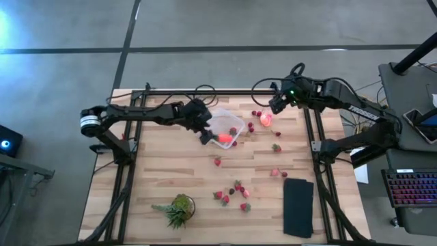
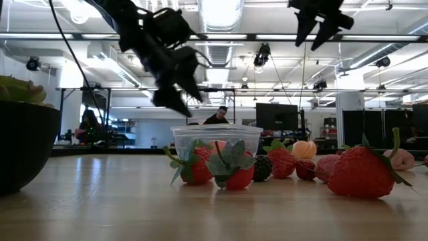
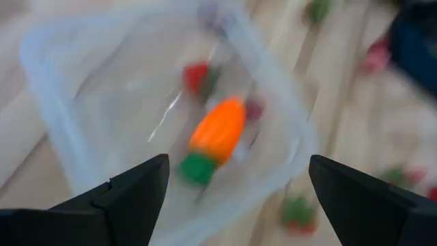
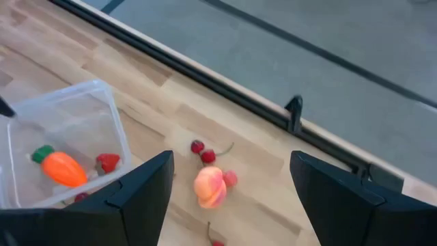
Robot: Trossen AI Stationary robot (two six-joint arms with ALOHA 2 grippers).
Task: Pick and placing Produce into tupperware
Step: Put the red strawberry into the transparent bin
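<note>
The clear tupperware (image 1: 227, 125) stands on the wooden table, about midway between left and right, toward the far edge. In it lie the orange carrot (image 3: 218, 130) and a red strawberry (image 4: 108, 162). My left gripper (image 1: 205, 134) hangs open just above the tub's left near rim (image 3: 75, 157), touching nothing. My right gripper (image 1: 276, 104) is open, raised above and just beyond the pink-orange round fruit (image 4: 209, 186), which rests on the table right of the tub. Many strawberries (image 1: 232, 193) lie scattered over the boards.
A spiky plant (image 1: 179, 209) sits near the near-left corner and a flat black pad (image 1: 298, 206) near the near-right corner. Loose strawberries (image 2: 361, 171) lie between the tub and the near edge. A black metal frame (image 4: 293, 113) runs along the table's far edge.
</note>
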